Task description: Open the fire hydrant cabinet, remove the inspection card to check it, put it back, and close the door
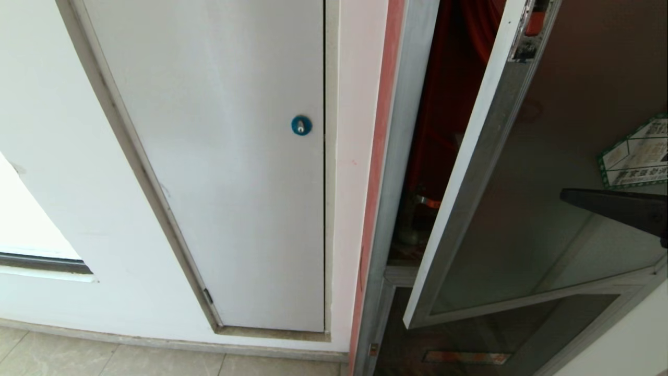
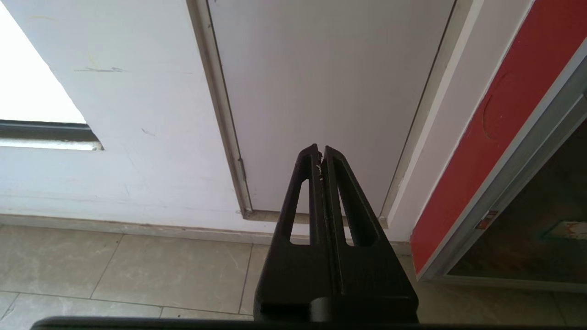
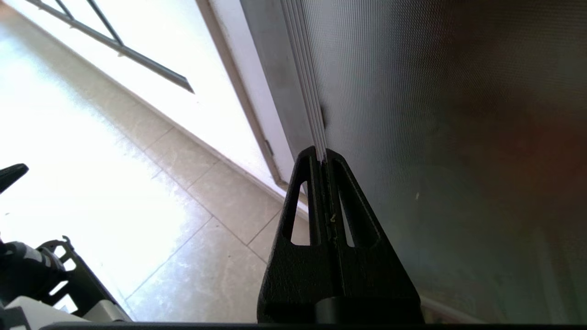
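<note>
Tinted glass door [image 1: 522, 219] stands ajar from red-lined fire hydrant cabinet [image 1: 443, 104].

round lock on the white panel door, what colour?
Blue, with a small silver centre: the round lock on the white panel door. Head view shows it best.

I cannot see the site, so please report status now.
Right gripper shut, empty, at the door. Left gripper shut, parked low. Door partly open. Card seen.

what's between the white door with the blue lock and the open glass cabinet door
In the head view: a strip of white wall, then the cabinet's red and silver frame edge, then a gap showing the red inside.
</note>
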### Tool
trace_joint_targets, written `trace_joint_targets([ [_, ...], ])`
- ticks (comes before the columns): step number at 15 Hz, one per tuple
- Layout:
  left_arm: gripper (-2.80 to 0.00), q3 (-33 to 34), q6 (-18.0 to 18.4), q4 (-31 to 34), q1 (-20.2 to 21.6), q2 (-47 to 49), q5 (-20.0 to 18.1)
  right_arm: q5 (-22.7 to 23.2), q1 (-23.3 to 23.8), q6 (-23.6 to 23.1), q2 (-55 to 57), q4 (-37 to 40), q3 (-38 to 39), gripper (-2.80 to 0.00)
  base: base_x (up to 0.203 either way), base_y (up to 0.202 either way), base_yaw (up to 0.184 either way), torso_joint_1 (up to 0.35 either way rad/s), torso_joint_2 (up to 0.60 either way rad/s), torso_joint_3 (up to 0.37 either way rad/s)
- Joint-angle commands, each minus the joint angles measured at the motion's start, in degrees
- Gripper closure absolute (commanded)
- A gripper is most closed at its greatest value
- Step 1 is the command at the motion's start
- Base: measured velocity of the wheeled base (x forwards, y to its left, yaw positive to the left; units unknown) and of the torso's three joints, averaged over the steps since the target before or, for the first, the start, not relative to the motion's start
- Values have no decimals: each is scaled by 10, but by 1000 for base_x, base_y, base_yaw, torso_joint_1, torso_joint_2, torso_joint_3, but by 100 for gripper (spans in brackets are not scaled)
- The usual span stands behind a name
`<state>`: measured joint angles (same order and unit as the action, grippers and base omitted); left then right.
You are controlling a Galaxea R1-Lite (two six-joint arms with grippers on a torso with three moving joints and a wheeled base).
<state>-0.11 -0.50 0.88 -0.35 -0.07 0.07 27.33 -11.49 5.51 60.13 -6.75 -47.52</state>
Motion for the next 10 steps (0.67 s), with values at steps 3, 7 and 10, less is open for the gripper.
trace_joint_targets([
  [3, 0, 0, 0, 0, 0, 1, 0, 2, -22, 0, 58, 0, -35, 0, 0, 0, 0, 0, 0, 0],
  [7, 0, 0, 0, 0, 0, 1, 0, 2, -34, 1, 79, -1, -43, 0, 0, 0, 0, 0, 0, 0],
  [10, 0, 0, 0, 0, 0, 1, 0, 1, -34, 18, 112, -2, -77, 0, 0, 0, 0, 0, 0, 0],
])
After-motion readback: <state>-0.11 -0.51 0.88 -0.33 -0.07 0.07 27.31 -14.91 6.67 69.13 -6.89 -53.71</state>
